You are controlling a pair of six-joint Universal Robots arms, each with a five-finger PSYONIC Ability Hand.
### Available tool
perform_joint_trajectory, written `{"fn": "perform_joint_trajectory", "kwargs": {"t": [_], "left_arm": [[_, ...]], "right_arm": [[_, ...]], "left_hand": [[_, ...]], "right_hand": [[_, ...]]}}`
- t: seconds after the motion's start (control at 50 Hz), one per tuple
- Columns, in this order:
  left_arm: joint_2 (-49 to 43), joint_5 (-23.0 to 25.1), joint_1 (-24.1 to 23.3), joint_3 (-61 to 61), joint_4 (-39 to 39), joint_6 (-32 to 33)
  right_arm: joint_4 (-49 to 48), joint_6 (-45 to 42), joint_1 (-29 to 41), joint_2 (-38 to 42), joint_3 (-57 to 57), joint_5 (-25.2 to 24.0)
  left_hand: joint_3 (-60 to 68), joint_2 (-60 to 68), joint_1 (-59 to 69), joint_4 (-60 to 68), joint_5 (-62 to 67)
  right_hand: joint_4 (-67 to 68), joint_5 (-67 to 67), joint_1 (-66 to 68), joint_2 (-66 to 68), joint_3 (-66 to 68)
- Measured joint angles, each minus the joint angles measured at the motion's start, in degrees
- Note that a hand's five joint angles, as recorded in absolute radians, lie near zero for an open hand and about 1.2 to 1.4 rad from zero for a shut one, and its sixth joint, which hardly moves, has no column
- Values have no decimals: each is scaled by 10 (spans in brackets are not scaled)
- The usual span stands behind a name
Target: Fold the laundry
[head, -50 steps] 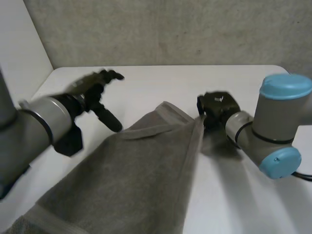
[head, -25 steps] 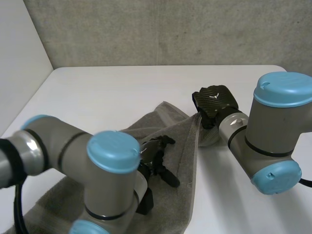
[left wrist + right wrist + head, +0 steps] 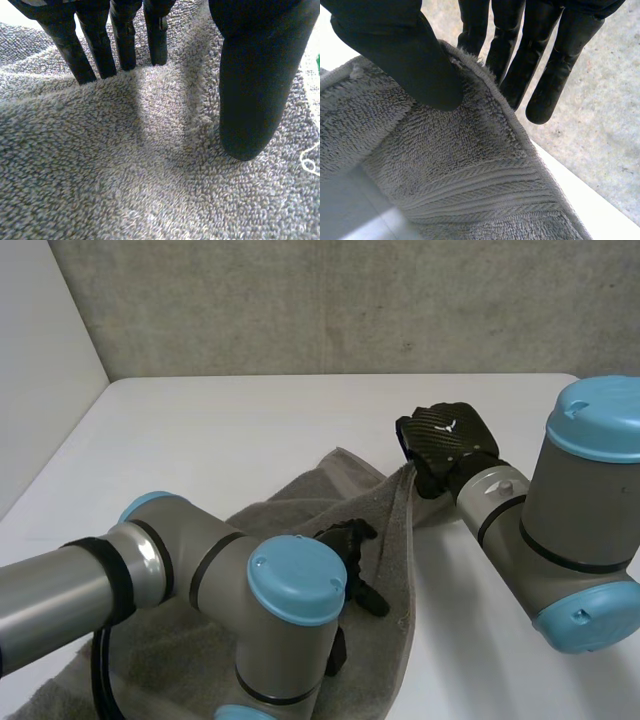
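On the white table (image 3: 250, 420), head view: a grey terry towel (image 3: 300, 502) is laid loosely, running from its far corner toward the near-left side, w/ folds along its right edge. The left arm (image 3: 150, 565) is swung across the towel's near part. The left hand (image 3: 350, 543) is set down on the towel's middle, near the right edge. The towel's right edge is lifted off the table and held by the right hand (image 3: 447, 440), which ends the right arm (image 3: 560, 530) at the table's right side. The two hands are apart, w/ towel btwn them.

Left wrist view: the left hand (image 3: 250, 85) is seen spread, i.e. fingers (image 3: 82, 47) straight and side by side, thumb kept well away from them. Fingertips and thumb tip are rested on the towel (image 3: 125, 175). The cloth is touched, not gripped, and a shallow ridge is raised in the pile btwn fingers and thumb.

Right wrist view: the towel (image 3: 470, 175) is pinched at its hemmed edge by the right hand (image 3: 400, 60), w/ thumb pressed on one face and fingers (image 3: 512, 65) behind the edge. From the pinch the cloth is hung in a fold, and its woven border band is shown. A grey concrete wall (image 3: 605, 115) is seen beyond the fingers, and a strip of table (image 3: 585, 212) beside the towel's edge.
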Motion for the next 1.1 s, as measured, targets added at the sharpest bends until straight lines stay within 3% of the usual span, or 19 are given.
{"fn": "perform_joint_trajectory", "kwargs": {"t": [0.06,0.14,0.16,0.2,0.3,0.42,0.5,0.56,0.6,0.62,0.64,0.68,0.8,0.94,1.06,1.08,1.1], "left_arm": [[2,1,-1,0,0,-7],[4,4,-4,0,0,-22],[3,5,-5,0,0,-26],[0,6,-7,-1,1,-27],[-5,8,-8,0,2,-22],[16,12,7,0,-3,8],[62,30,46,-3,-10,80],[97,72,86,1,-21,171],[102,82,93,2,-23,190],[113,122,115,13,-38,248],[113,122,115,13,-38,248],[113,180,138,39,-66,314],[64,257,183,124,-125,413],[-45,277,236,237,-164,536],[-88,273,252,266,-165,583],[-92,271,254,262,-165,586],[-91,270,253,258,-164,585]], "right_arm": [[0,0,3,-6,3,0],[0,1,12,-22,9,0],[-1,1,15,-29,11,0],[-1,1,18,-36,13,0],[-2,-4,17,-46,12,0],[-5,-27,9,-42,2,0],[-2,-69,1,-31,-6,0],[0,-120,-1,-17,-9,0],[0,-131,-1,-14,-10,0],[0,-154,1,-4,-11,0],[0,-154,1,-4,-11,0],[-1,-168,3,14,-15,0],[-3,-169,6,47,-24,1],[-12,-162,7,82,-33,7],[-27,-161,6,93,-33,18],[-33,-161,5,95,-33,23],[-43,-162,3,98,-33,31]], "left_hand": [[1,1,0,1,1],[93,94,101,93,93],[232,233,229,219,214],[349,354,361,349,349],[454,456,442,454,449],[471,473,455,472,465],[474,476,459,476,470],[475,478,459,477,471],[476,478,459,477,472],[476,478,459,477,472],[476,478,459,477,472],[476,478,459,478,472],[476,478,459,479,472],[476,478,459,479,472],[468,460,451,470,465],[348,347,330,347,347],[348,347,330,347,347]], "right_hand": [[0,0,0,0,0],[0,0,0,0,0],[0,0,0,0,0],[0,0,0,0,0],[0,0,3,0,0],[3,0,3,0,0],[3,0,3,0,0],[3,0,3,0,0],[3,0,3,0,0],[3,1,3,0,0],[3,1,3,0,0],[3,1,3,0,0],[3,1,3,0,0],[3,1,3,0,0],[3,1,3,0,0],[3,1,3,0,0],[3,1,3,0,0]]}}
